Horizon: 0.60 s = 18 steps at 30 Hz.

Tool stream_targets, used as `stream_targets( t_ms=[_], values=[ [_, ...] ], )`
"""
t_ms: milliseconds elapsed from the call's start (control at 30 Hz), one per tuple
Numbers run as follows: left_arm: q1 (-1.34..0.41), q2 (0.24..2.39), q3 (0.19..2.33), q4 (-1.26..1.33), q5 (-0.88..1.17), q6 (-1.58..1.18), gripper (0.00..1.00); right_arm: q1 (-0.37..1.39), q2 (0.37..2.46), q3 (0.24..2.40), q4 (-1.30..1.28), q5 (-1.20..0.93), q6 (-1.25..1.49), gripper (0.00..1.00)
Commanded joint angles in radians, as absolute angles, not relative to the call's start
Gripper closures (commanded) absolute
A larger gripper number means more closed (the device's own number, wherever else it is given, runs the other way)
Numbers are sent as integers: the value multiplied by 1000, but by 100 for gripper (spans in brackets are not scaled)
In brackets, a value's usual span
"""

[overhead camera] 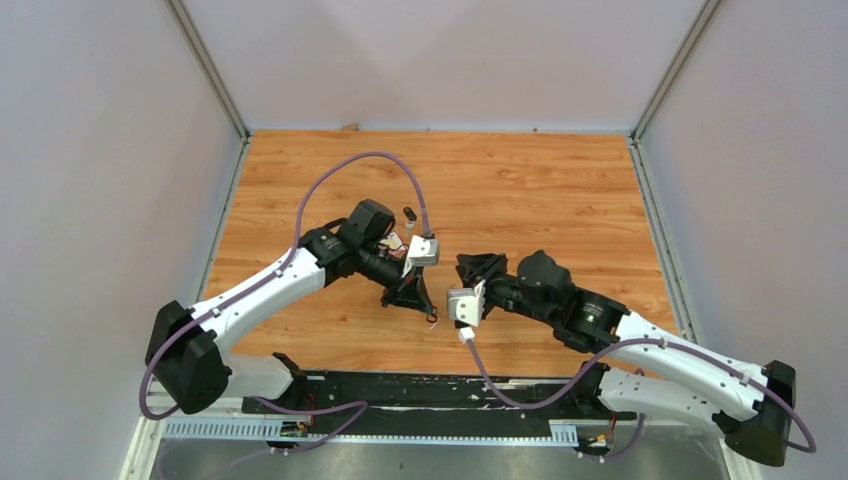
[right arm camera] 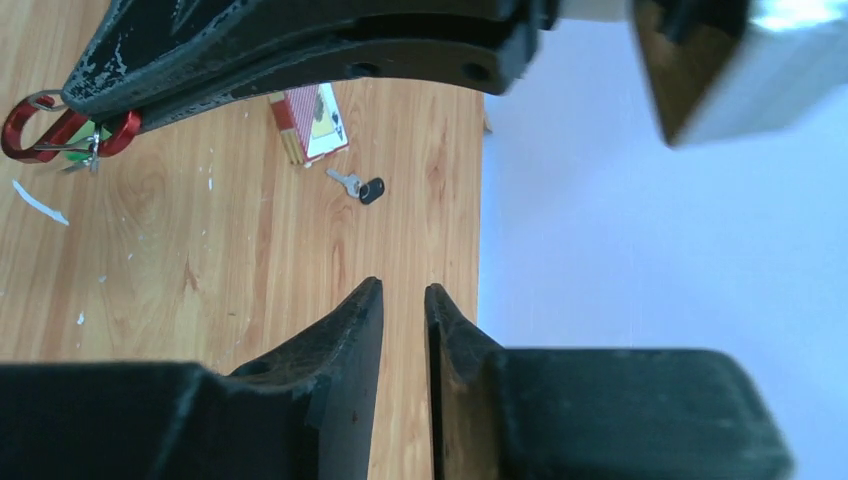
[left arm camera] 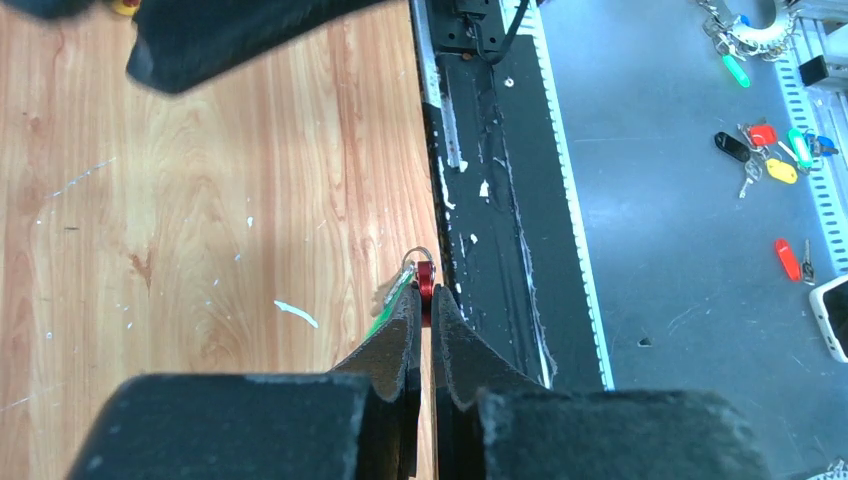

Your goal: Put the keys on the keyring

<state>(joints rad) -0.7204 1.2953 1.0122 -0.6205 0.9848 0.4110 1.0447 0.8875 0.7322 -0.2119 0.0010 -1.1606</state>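
Observation:
My left gripper (left arm camera: 426,296) (overhead camera: 424,308) is shut on the red keyring (left arm camera: 426,279), which sticks out past its tips. The green-headed key (left arm camera: 393,306) hangs at the ring, against the left finger. In the right wrist view the same keyring (right arm camera: 28,132) shows under the left gripper's fingers (right arm camera: 300,45), with a bit of green beside it. The black-headed key (right arm camera: 368,187) (overhead camera: 409,212) lies flat on the wooden table, apart from both grippers. My right gripper (right arm camera: 403,289) (overhead camera: 464,264) hovers just right of the left one, slightly open with nothing between its fingers.
A small red box with white panels (right arm camera: 309,121) lies near the black key. The table's near edge meets a black rail strip (left arm camera: 500,200). Beyond it, off the table, several spare keys (left arm camera: 765,150) lie on a grey surface. White walls enclose the table.

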Motion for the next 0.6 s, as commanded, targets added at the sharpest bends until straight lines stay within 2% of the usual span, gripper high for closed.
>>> stream_targets(
  t_ms=[0,200,300,567],
  values=[
    [-723,1257,1012,-592,975,413,100,988,810,728,-245,-191,-1051,74],
    [-723,1240,1036,-578,948,423,100,964,826,733,-297,-334,-996,64],
    [-723,1226,1049,-592,945,461,100,963,843,726,-296,-373,-969,53],
    [-723,1170,1020,-524,945,510,100,963,895,738,-318,-453,-938,50]
  ],
)
